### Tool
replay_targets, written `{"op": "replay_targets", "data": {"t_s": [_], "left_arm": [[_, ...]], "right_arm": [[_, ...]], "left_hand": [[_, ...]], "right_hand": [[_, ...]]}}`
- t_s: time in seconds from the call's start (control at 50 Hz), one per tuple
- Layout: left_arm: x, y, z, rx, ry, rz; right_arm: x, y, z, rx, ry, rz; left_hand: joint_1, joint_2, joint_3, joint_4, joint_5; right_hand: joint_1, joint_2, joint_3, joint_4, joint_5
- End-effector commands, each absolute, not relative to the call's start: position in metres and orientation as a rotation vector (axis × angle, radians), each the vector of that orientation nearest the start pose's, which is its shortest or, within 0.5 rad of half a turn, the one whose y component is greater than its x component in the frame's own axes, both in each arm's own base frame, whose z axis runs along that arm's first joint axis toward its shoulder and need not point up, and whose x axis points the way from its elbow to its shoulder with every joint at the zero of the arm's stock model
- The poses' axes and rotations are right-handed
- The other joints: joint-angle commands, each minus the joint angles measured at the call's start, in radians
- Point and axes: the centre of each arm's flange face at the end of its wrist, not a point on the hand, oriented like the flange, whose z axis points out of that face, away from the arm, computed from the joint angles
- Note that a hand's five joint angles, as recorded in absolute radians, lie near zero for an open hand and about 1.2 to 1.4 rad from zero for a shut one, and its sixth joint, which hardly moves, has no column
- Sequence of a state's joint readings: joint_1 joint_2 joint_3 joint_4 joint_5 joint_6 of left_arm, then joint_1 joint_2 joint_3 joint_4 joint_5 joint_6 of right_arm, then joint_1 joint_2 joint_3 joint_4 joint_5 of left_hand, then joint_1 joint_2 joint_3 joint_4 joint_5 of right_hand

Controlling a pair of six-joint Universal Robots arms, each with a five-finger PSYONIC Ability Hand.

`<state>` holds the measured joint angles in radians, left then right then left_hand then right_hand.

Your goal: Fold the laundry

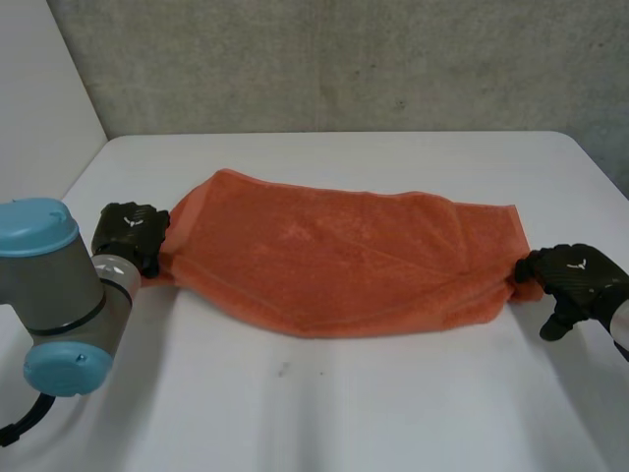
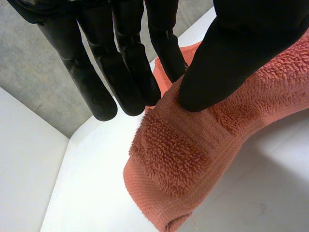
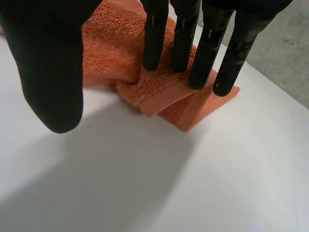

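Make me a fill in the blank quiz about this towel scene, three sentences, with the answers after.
1. The orange terry-cloth towel lies stretched across the white ____.
2. The left hand pinches one end of the towel between its fingers and its ____.
3. The right hand rests its straight ____ on the other end, with its thumb off the cloth.

Missing words: table; thumb; fingers.

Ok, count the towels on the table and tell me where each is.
1. The orange towel lies stretched across the middle of the white table, its ends at the left hand and the right hand. Its folded layers could hide another.
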<state>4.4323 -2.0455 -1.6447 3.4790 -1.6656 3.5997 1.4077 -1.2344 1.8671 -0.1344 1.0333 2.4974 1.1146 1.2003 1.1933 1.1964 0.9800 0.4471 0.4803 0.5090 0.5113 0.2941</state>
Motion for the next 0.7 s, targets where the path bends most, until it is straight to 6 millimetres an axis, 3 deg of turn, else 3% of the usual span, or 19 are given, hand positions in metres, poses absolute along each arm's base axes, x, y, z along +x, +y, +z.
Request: {"op": "replay_targets", "data": {"t_s": [0.02, 0.44, 0.64, 0.7], "left_arm": [[-0.218, -0.317, 0.154, 0.750, 2.184, -1.844], [-0.218, -0.318, 0.150, 0.756, 2.192, -1.834], [-0.218, -0.318, 0.150, 0.756, 2.192, -1.834], [-0.218, -0.318, 0.149, 0.757, 2.193, -1.832]], "right_arm": [[0.136, -0.324, 0.135, -1.054, 2.390, -1.710], [0.164, -0.345, 0.124, -1.136, 2.346, -1.727], [0.165, -0.358, 0.117, -1.134, 2.381, -1.737], [0.165, -0.362, 0.117, -1.133, 2.388, -1.751]], "left_hand": [[0.282, 0.196, 0.203, 0.200, 0.242], [0.282, 0.196, 0.203, 0.200, 0.242], [0.282, 0.196, 0.203, 0.200, 0.242], [0.282, 0.196, 0.203, 0.200, 0.242]], "right_hand": [[0.108, 0.074, 0.046, 0.043, 0.086], [0.202, 0.168, 0.140, 0.137, 0.180], [0.278, 0.245, 0.216, 0.214, 0.256], [0.404, 0.371, 0.342, 0.340, 0.383]]}}
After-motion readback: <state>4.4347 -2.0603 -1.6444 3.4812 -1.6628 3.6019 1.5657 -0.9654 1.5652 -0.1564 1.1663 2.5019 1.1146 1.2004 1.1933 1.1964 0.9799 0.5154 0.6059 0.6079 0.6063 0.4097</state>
